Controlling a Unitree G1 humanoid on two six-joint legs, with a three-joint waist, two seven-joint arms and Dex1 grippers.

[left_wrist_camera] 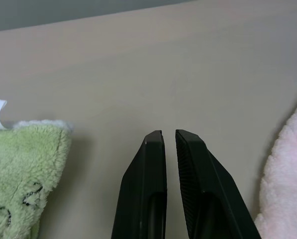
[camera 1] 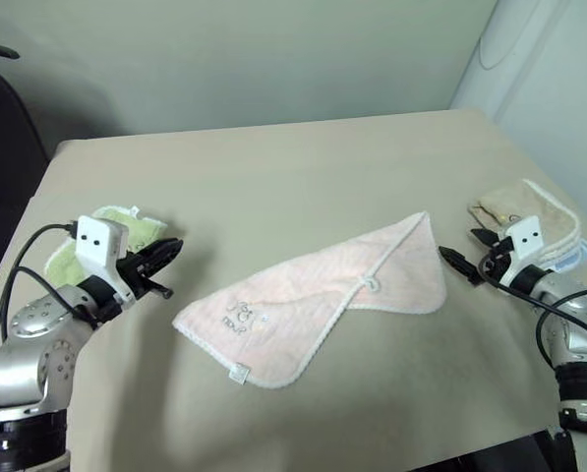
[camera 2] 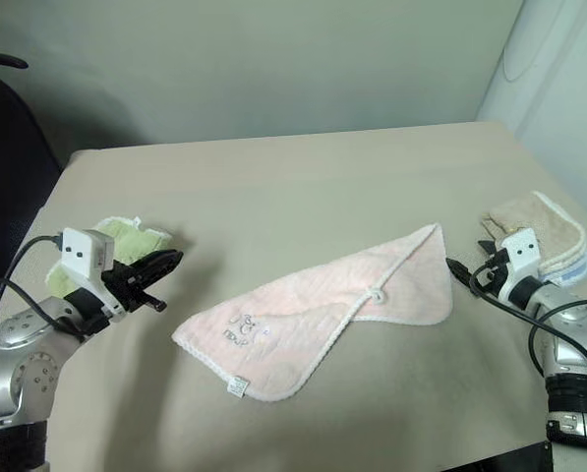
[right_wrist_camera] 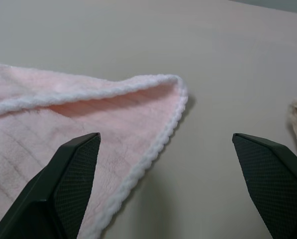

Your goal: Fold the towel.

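The pale pink towel [camera 1: 322,295] lies on the beige table, folded over itself into a rough triangle, with white edging, a small white loop [camera 1: 372,284] and dark lettering [camera 1: 240,317] near its left end. My left gripper [camera 1: 167,258] hovers left of the towel, shut and holding nothing; its fingers [left_wrist_camera: 148,189] nearly touch. To the towel's right my right gripper [camera 1: 462,252] stands open, empty, with the towel's folded corner [right_wrist_camera: 175,87] just ahead of its fingers [right_wrist_camera: 71,169].
A light green folded towel [camera 1: 126,228] lies behind my left gripper. A beige folded towel with white trim [camera 1: 529,218] sits by my right arm near the table's right edge. A dark chair [camera 1: 3,147] stands past the table's left side.
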